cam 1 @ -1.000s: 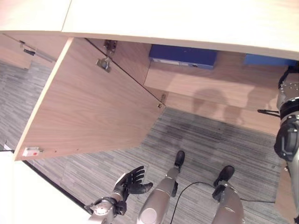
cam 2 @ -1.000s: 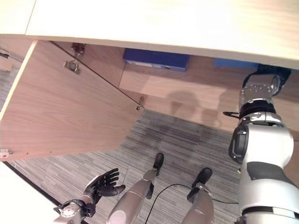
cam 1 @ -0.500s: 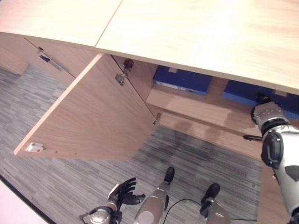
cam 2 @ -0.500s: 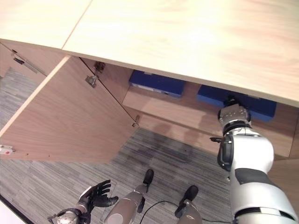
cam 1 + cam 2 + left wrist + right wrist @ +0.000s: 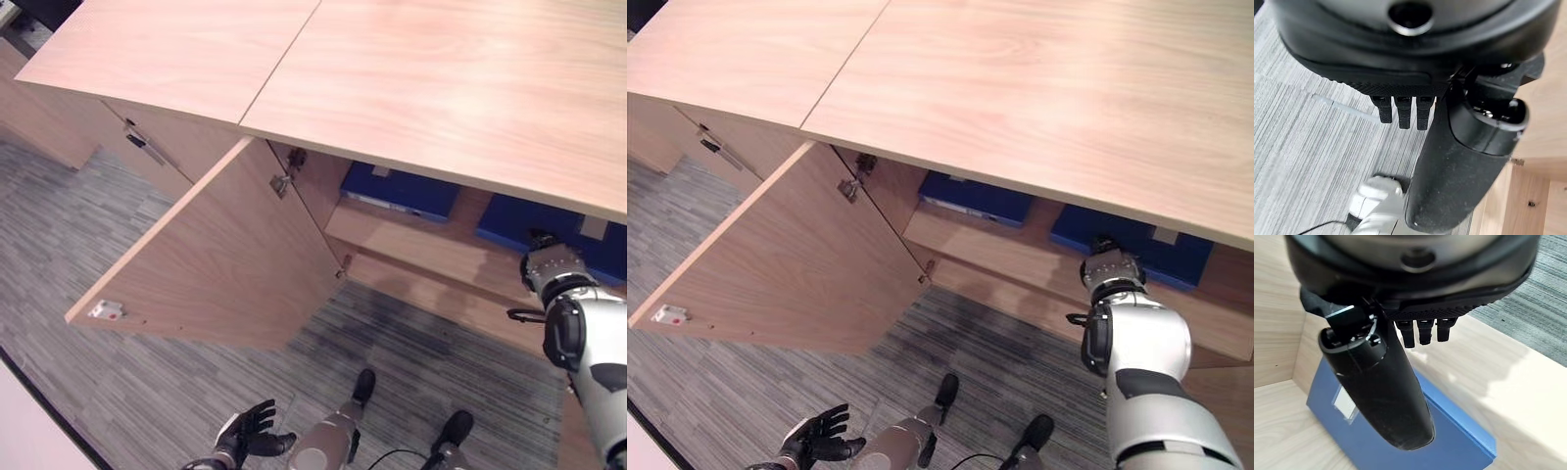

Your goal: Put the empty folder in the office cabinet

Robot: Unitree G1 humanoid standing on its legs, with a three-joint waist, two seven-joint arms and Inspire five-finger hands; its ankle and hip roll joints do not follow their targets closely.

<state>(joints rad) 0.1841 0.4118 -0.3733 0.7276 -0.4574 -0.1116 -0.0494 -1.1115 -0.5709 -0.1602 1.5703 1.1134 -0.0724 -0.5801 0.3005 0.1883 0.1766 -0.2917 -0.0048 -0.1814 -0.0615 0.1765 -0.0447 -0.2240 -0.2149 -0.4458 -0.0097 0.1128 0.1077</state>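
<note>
folder (image 5: 1400,431): blue, flat on cabinet shelf (image 5: 1019,257), centre-right of frame, long axis running along the cabinet front
right hand (image 5: 1381,396): just above folder, fingers straight, holding nothing
left hand (image 5: 250,431): lower left, relaxed, well apart
nearer: right

two folders (image 5: 400,192) (image 5: 1129,247) lie side by side in the cabinet (image 5: 441,98), right hand (image 5: 1400,396) seemingly above one.

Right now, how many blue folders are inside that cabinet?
2: one blue folder lies beside the open door, another by the right robot hand. More may be hidden.
</note>
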